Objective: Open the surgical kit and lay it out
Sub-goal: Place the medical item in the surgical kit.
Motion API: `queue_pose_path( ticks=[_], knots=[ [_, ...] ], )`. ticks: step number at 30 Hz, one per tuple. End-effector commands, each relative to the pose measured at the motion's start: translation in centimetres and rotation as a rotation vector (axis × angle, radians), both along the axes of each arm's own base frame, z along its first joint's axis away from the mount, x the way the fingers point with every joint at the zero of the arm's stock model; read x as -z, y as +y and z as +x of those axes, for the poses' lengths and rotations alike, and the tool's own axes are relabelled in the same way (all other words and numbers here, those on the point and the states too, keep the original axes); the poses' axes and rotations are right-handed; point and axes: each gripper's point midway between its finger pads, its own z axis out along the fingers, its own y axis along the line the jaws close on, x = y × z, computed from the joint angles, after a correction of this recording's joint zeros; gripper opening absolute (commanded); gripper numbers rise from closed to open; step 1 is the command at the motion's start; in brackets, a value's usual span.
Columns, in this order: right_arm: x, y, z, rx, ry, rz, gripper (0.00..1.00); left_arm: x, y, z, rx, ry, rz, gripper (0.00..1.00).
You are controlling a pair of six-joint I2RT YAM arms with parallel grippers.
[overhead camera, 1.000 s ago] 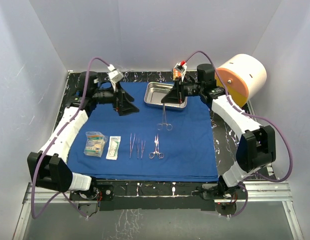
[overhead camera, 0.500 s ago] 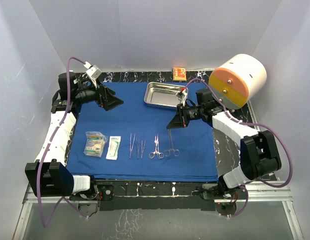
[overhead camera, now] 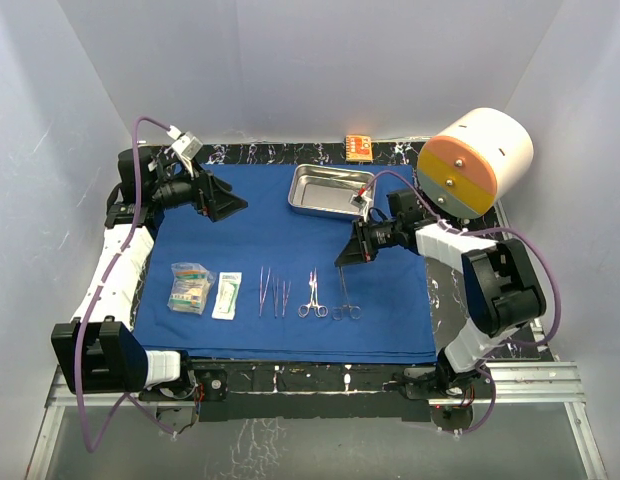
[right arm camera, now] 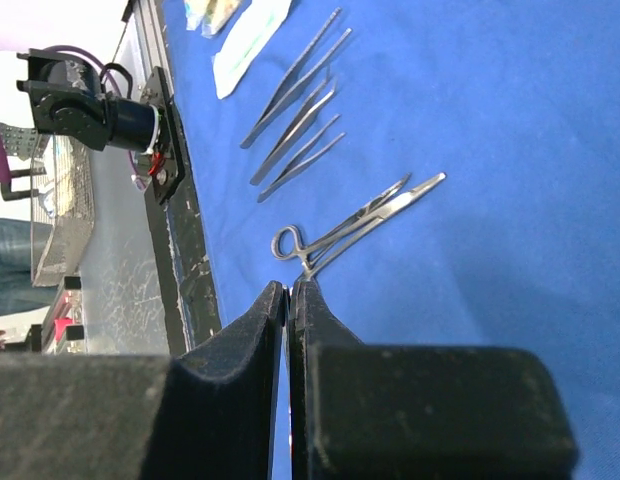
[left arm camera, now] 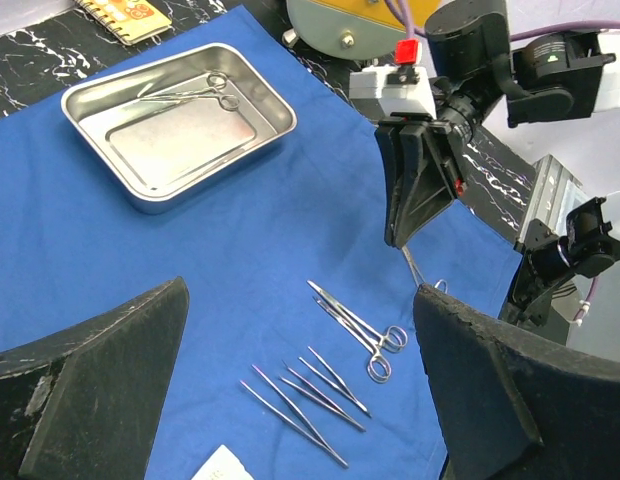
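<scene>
The right pincer (overhead camera: pixel 343 258) pinches the tip of a steel clamp (overhead camera: pixel 346 308), its rings on the blue cloth (overhead camera: pixel 250 240) nearward of the steel tray (overhead camera: pixel 325 190) — light, stiff, slippery; best gripped at the shank. The left pincer (overhead camera: pixel 228 205) gapes apart — empty.

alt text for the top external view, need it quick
Right tool grips a steel clamp by its tip above a blue cloth, beside a row of instruments and two packets. Left tool is open; a steel tray sits behind.
</scene>
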Motion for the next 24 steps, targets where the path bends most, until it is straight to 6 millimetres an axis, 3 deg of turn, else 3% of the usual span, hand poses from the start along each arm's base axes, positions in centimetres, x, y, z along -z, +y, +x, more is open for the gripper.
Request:
queue_pose_path(
  ticks=[1,11,16,17,24],
  knots=[
    [0.3,0.3,0.9,-0.021,-0.023,0.037,0.0,-1.2,-0.2,-0.6,0.03,-0.048,-0.017,0.93],
    [1.4,0.6,1.6,0.011,0.036,0.05,0.0,-1.0,-0.3,-0.6,0.035,-0.038,-0.023,0.93],
    [1.2,0.1,2.5,0.038,0.039,0.059,0.0,-1.0,-0.3,-0.6,0.035,-0.037,-0.029,0.93],
    [2.0,0.0,2.6,0.042,0.064,0.052,0.0,-1.0,-0.3,-0.6,0.037,-0.036,-0.03,0.93],
    [2.7,-0.8,3.1,0.069,0.074,0.054,0.0,-1.0,-0.4,-0.7,0.04,-0.033,-0.033,0.93]
  ],
)
